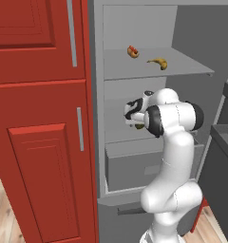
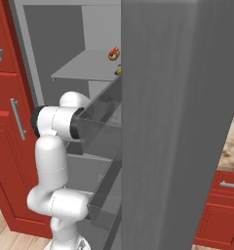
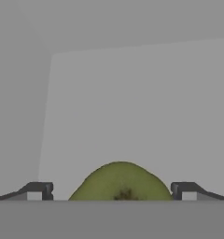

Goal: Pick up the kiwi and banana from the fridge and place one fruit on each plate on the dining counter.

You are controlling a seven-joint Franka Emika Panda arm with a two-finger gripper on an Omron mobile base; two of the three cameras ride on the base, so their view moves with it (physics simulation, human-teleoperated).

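1. Door [image 2: 182,122] of the fridge [image 1: 135,38] lies nearest the camera in the right base view: a grey slab from 12 to 6 o'clock that hides most of the interior and carries clear bins on its inner face.
2. Left base view looks straight into the fridge, past the red cupboards [image 1: 40,118] at 9 o'clock; it shows both shelves and the drawer [image 1: 130,166] at 6 o'clock.
3. White arm [image 1: 170,156] rises from 5 o'clock there and reaches in at the middle shelf level; from the right base it stands at 8 o'clock, its hand hidden behind a door bin.
4. Upper shelf [image 1: 192,66] holds the banana [image 1: 157,62] at 1 o'clock, with a red-and-tan food item [image 1: 132,51] just beside it toward 11 o'clock; the right base view catches both only at the door's edge.
5. Gripper [image 3: 111,191] stands fully open, holding nothing; its finger tips [image 3: 37,190] sit at 7 and 5 o'clock in the hand view.
6. Kiwi [image 3: 121,182] lies on the middle shelf between the tips at 6 o'clock, apart from both; in the left base view only a sliver of it peeps under the hand.
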